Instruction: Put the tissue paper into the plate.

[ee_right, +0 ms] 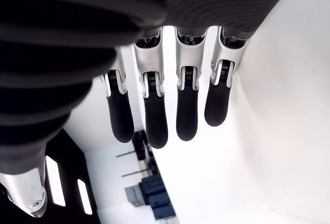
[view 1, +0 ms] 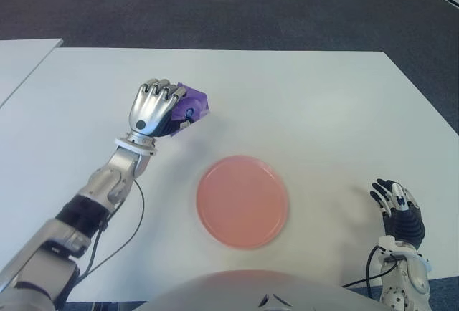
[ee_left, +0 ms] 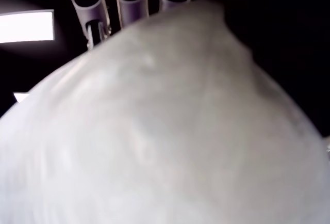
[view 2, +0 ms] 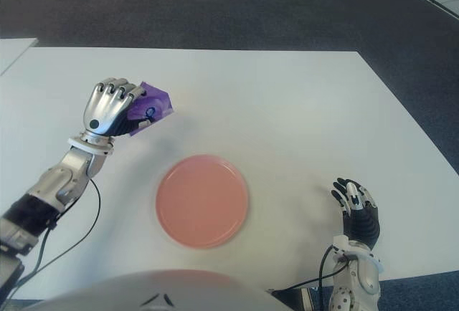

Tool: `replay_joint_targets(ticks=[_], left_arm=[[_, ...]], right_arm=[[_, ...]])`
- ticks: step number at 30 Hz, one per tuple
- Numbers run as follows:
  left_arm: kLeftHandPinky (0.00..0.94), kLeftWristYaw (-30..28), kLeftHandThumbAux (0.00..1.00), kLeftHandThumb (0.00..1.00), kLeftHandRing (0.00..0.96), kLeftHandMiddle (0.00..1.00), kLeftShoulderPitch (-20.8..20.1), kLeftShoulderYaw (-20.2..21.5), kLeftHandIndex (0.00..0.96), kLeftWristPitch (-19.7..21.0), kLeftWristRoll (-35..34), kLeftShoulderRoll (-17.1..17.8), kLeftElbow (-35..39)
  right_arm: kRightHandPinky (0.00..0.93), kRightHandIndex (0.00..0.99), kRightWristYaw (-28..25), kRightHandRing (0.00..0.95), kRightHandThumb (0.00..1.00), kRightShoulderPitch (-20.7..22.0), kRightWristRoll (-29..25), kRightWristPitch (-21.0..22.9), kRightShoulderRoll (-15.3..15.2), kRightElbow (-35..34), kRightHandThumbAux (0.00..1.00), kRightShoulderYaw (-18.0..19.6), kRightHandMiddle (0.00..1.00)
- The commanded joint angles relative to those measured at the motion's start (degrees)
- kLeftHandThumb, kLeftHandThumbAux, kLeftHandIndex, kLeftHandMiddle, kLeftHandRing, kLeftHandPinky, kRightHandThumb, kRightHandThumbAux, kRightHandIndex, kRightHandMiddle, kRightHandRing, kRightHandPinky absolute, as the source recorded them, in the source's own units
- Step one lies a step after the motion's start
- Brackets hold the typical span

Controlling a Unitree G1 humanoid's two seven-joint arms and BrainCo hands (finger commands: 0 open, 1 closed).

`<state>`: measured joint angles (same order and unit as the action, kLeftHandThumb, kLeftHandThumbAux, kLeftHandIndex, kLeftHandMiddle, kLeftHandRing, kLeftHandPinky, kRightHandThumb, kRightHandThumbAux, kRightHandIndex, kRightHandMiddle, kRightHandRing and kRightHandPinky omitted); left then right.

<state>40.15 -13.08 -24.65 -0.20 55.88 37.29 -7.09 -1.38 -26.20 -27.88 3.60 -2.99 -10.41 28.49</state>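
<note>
Left hand (view 1: 153, 107) curls its fingers around a purple tissue packet (view 1: 189, 106), beyond the pink plate (view 1: 243, 201) on the white table (view 1: 308, 110). Right hand (view 1: 399, 211), fingers extended and empty, appears right of the plate.

Purple tissue paper (view 1: 191, 104) clutched in left hand (view 1: 153, 107); pink plate (view 1: 243, 201) empty

White table (view 1: 301, 103) — pink plate (view 1: 243, 201) flat near front edge.
</note>
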Motion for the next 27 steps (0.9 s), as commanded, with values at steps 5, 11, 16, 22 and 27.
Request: replay_joint_targets(ticks=[5, 11, 16, 22, 27], left_arm=[[0.86, -3.78, 0.691, 0.751, 0.879, 0.871, 6.24, 0.87, 0.444, -0.62, 1.42, -3.0, 7.82], [0.851, -4.62, 0.69, 0.751, 0.871, 0.855, 9.24, 1.01, 0.445, -2.68, 1.59, -4.72, 12.16], [0.849, -5.27, 0.689, 0.751, 0.867, 0.843, 11.53, 1.61, 0.446, -4.37, 2.58, -5.15, 15.56], [0.85, -6.77, 0.688, 0.75, 0.866, 0.838, 13.1, 2.62, 0.446, -6.24, 3.65, -5.12, 19.14], [0.856, -7.82, 0.688, 0.75, 0.868, 0.838, 13.88, 3.51, 0.446, -7.73, 4.27, -5.02, 21.0]], right_arm=[[0.242, 0.372, 2.62, 0.322, 0.189, -0.86, 1.1, 2.71, 2.52, -0.14, 0.631, -1.57, 0.393], [0.245, 0.381, 3.3, 0.332, 0.187, -0.81, 1.29, 3.32, 3.37, -1.01, 0.656, -2.71, 0.403], [0.258, 0.38, 3.57, 0.338, 0.191, -0.96, 2.04, 2.91, 4.15, -1.12, 0.662, -3.9, 0.406], [0.264, 0.374, 3.7, 0.336, 0.203, -0.32, 3.07, 2.74, 4.84, 0.29, 0.667, -4.95, 0.402], [0.272, 0.368, 2.87, 0.333, 0.209, 0.17, 4.64, 1.04, 5.94, 0.89, 0.666, -7.08, 0.398]])
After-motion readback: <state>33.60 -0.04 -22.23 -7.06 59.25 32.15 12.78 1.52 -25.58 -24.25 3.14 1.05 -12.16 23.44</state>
